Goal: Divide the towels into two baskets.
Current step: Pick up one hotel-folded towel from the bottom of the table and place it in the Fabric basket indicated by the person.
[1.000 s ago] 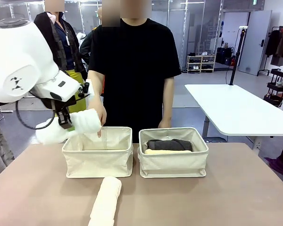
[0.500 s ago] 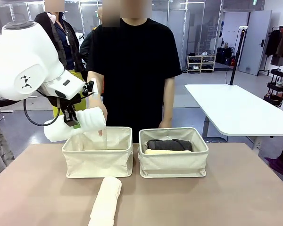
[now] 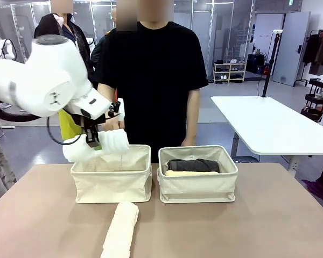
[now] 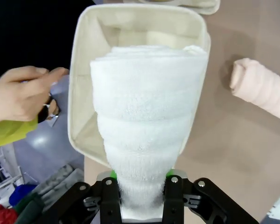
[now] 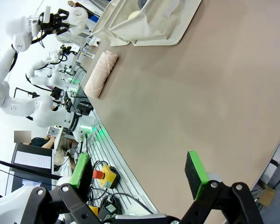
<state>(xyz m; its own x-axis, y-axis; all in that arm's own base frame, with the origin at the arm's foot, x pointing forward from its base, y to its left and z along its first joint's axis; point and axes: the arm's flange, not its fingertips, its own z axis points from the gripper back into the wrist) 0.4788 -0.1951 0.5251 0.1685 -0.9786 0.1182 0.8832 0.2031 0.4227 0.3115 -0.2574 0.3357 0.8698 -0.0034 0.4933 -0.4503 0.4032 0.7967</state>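
Note:
My left gripper (image 3: pixel 93 141) is shut on a white rolled towel (image 3: pixel 99 144), holding it level just above the back left of the left basket (image 3: pixel 111 185). From the left wrist the same towel (image 4: pixel 147 116) runs out from between the green pads (image 4: pixel 113 175) over the open left basket (image 4: pixel 84 84). The right basket (image 3: pixel 198 183) holds a dark grey towel (image 3: pixel 194 165) and a pale yellow towel (image 3: pixel 185 173). A cream towel roll (image 3: pixel 120 230) lies on the table near the front; it also lies to the right in the wrist view (image 4: pixel 263 88). My right gripper (image 5: pixel 140 175) is open over bare tabletop.
A person in a black shirt stands behind the baskets, one hand (image 4: pixel 23 93) close to the left basket's far rim. The brown table (image 3: pixel 247 226) has free room to the right and front. A white table (image 3: pixel 269 126) stands farther back right.
My left arm has carried the white towel to the right, from left of the basket to above its back left part. The person's hand has drawn back from the basket.

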